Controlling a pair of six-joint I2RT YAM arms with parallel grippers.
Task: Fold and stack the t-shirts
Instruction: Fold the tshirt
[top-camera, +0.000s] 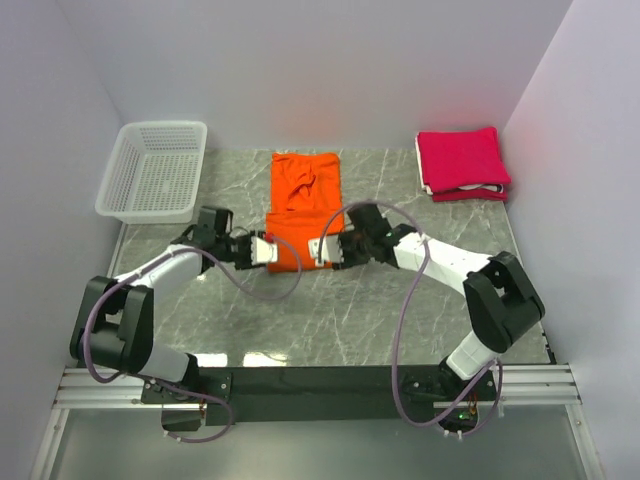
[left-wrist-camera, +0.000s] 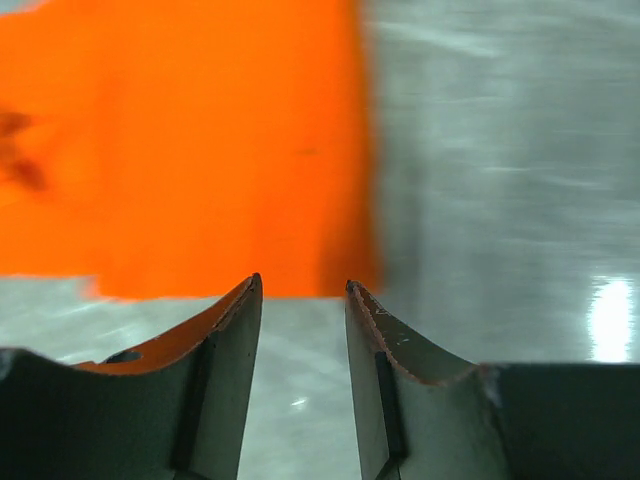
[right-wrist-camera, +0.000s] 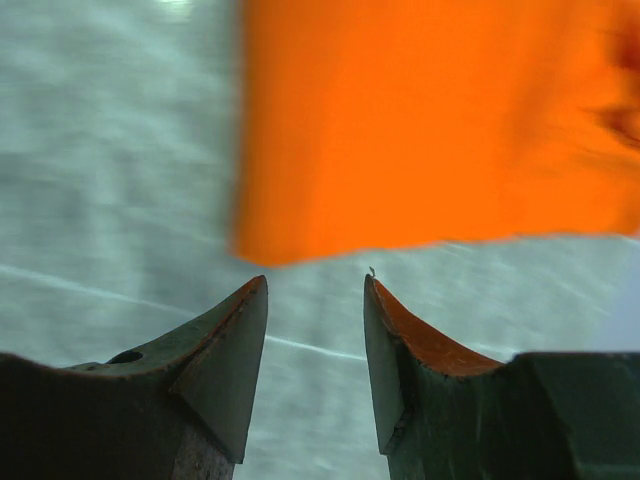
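A plain orange t-shirt (top-camera: 303, 200) lies flat in a long rectangle on the marble table, its far end rumpled. My left gripper (top-camera: 272, 253) sits at the shirt's near left corner, open and empty; in the left wrist view the orange cloth (left-wrist-camera: 190, 150) lies just beyond the fingertips. My right gripper (top-camera: 322, 249) sits at the near right corner, open and empty; the cloth (right-wrist-camera: 420, 130) lies just ahead of it. A stack of folded crimson-pink t-shirts (top-camera: 461, 162) with a white layer rests at the back right.
A white plastic mesh basket (top-camera: 155, 170) stands at the back left. White walls close in the table on the left, back and right. Light purple cables loop over the table by both arms.
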